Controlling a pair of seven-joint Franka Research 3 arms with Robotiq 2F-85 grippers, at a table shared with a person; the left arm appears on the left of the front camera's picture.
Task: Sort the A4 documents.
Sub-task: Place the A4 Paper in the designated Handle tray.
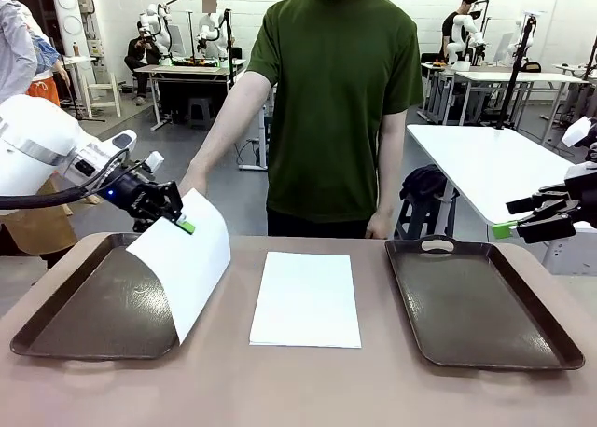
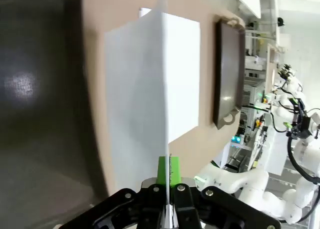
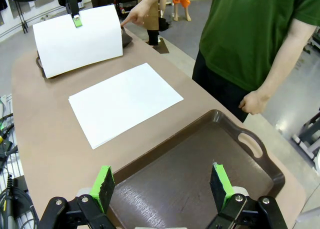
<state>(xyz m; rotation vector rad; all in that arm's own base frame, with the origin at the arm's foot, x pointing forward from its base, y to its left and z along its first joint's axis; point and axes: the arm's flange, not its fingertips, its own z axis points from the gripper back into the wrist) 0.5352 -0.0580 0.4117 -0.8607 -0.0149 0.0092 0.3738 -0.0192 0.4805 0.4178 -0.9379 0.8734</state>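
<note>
My left gripper is shut on the top edge of a white A4 sheet, which hangs curved over the right end of the left brown tray. The left wrist view looks down that sheet, pinched between the green pads. More white sheets lie flat as a stack on the table's middle, also seen as the flat stack. My right gripper is open above the bare right tray, with its fingers near that tray's far right corner.
A person in a green shirt stands at the far edge, one hand pointing down just behind the held sheet, the other hand hanging at the table edge. The right tray holds nothing. Bare tabletop runs along the front.
</note>
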